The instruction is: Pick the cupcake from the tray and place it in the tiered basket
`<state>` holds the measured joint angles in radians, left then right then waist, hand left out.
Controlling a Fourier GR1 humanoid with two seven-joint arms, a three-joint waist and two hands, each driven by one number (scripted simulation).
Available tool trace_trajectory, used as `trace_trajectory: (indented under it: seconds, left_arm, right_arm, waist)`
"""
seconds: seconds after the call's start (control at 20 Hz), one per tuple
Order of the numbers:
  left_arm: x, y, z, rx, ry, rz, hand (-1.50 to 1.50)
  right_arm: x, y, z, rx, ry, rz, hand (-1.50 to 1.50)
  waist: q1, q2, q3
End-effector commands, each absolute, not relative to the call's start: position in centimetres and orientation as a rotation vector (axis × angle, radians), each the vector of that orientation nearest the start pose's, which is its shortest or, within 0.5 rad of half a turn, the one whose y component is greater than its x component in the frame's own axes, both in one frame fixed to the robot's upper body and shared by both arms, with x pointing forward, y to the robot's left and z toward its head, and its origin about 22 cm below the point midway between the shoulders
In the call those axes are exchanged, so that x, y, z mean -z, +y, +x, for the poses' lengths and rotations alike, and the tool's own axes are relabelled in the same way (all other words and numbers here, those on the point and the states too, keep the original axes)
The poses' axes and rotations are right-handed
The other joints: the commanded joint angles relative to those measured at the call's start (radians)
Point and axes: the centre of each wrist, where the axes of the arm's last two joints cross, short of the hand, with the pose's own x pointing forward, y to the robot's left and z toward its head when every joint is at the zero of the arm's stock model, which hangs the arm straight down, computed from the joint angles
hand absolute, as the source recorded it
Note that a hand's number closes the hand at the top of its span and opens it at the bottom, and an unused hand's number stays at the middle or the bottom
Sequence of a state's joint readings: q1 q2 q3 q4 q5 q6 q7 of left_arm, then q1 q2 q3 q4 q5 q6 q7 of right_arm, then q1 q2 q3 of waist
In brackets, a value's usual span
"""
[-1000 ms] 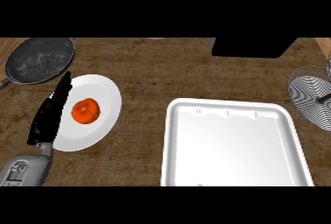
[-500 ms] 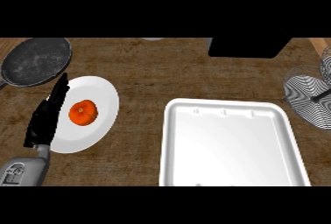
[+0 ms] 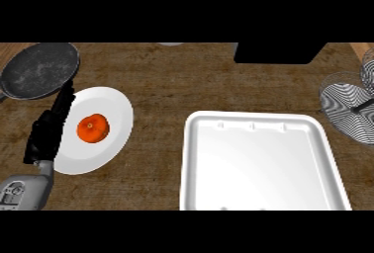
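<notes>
cupcake: can't see it | tray (image 3: 259, 163) bare white | my left hand (image 3: 50, 129) fingers straight, beside plate (image 3: 110, 101) with orange fruit (image 3: 93, 128) | tiered basket (image 3: 349, 106) far right

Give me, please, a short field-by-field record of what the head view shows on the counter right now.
tray: white tray, nothing visible on it
cupcake: not visible
plate: white plate holding an orange fruit
pan: dark pan at upper left
basket: wire tiered basket at right edge
left hand: left hand with straight fingers beside the plate
right hand: not in view
</notes>
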<state>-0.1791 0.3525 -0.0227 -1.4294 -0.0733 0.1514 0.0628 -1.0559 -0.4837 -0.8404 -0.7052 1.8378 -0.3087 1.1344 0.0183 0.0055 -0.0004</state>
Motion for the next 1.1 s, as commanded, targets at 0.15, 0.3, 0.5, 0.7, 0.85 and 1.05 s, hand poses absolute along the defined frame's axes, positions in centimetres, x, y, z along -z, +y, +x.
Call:
trace_trajectory:
  seconds: [0.15,0.3,0.5,0.7,0.85,1.05]
  left_arm:
    - [-3.3,30.1,28.2,0.236,-1.529,0.448,0.00]
    - [-2.5,29.3,27.5,0.227,-1.527,0.407,0.00]
    - [-2.8,31.1,27.5,0.223,-1.513,0.444,0.00]
    - [-2.6,30.8,27.3,0.228,-1.508,0.456,0.00]
    - [-1.7,30.8,26.9,0.212,-1.496,0.466,0.00]
    - [-2.6,29.5,27.9,0.224,-1.515,0.429,0.00]
  right_arm:
    - [-24.1,-38.9,40.9,0.778,-0.381,-1.884,-1.50]
    - [-26.3,-37.6,40.4,0.860,-0.353,-1.869,-1.50]
    - [-25.6,-35.0,39.5,0.984,-0.351,-1.765,-1.50]
    - [-25.4,-31.7,37.8,1.005,-0.359,-1.718,-1.50]
    - [-25.7,-28.9,35.4,1.017,-0.427,-1.713,-1.50]
    - [-25.8,-28.1,32.4,1.058,-0.508,-1.776,-1.50]
  waist:
    - [-0.011,-0.006,-0.001]
    - [-0.014,-0.012,-0.002]
    - [-0.027,-0.020,-0.002]
    - [-0.041,-0.027,-0.002]
    - [-0.053,-0.032,-0.003]
    - [-0.025,-0.027,-0.002]
